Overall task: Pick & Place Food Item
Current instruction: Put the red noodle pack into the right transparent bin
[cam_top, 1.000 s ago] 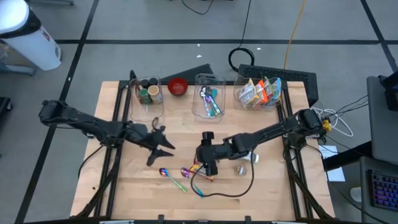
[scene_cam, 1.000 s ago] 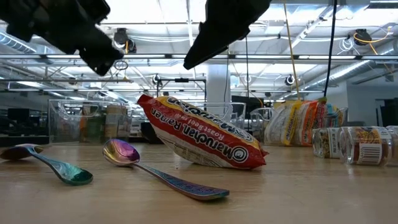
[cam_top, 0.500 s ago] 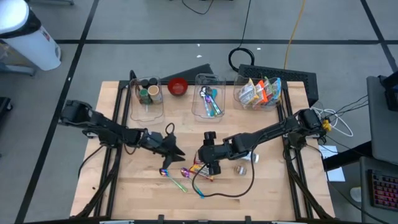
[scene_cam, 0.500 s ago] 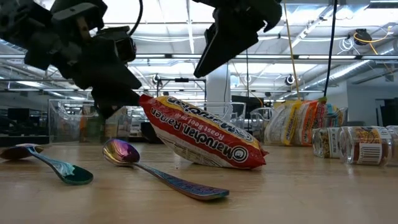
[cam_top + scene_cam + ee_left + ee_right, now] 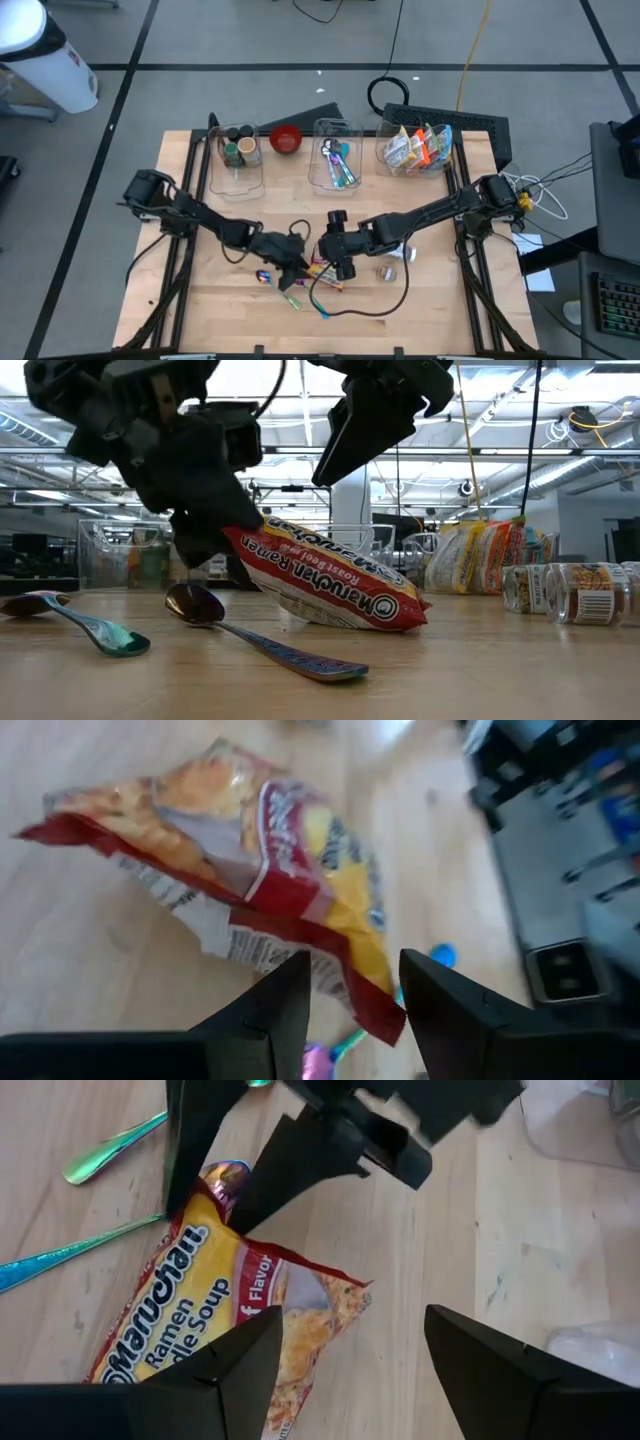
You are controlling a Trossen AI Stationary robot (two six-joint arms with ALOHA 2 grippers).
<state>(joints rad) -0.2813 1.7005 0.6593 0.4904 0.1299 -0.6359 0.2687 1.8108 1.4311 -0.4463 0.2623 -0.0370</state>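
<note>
Two claws converge on the ramen packet [image 5: 320,578], which lies on the wooden surface [image 5: 430,310] with one end propped up, leaving an edge free for a pinch. The left claw [image 5: 348,988] is low at that raised end, fingers spread either side of the packet's edge, not yet pinching it; its arm reaches out long and low from the surface's left side. The right claw [image 5: 345,1350] hangs above the packet, fingers spread wide, holding nothing. A spoon [image 5: 260,642] lies just beside the packet.

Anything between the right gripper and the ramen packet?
Yes, partly. In the right wrist view, right gripper hovers with open jaws above red-and-yellow plastic ramen packet; the left gripper's fingers are partly between, at the packet's end.
</note>
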